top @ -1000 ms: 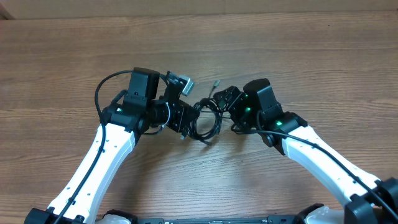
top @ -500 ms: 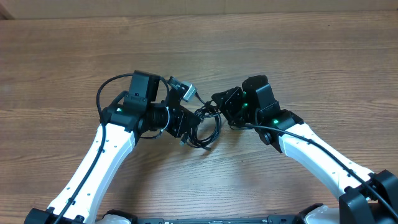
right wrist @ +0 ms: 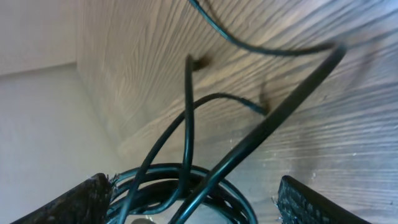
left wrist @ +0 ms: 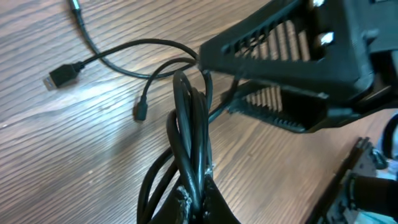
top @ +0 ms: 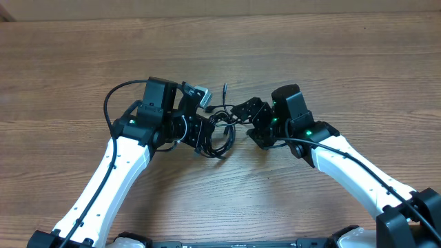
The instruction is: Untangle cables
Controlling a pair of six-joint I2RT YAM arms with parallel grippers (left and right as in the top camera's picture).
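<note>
A wooden table (top: 344,55) is seen from above. At its middle, the left gripper (top: 204,132) is clenched on the cables (top: 224,134) — a black coiled bundle (loose ends trail away). The right gripper (top: 248,124) is spread wide — strands pass between its fingers (right wrist: 81,202), ungripped. Small plugs dangle above the wood.

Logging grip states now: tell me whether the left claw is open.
No, the left claw is shut on the cables, which bunch together where they enter its tips.
</note>
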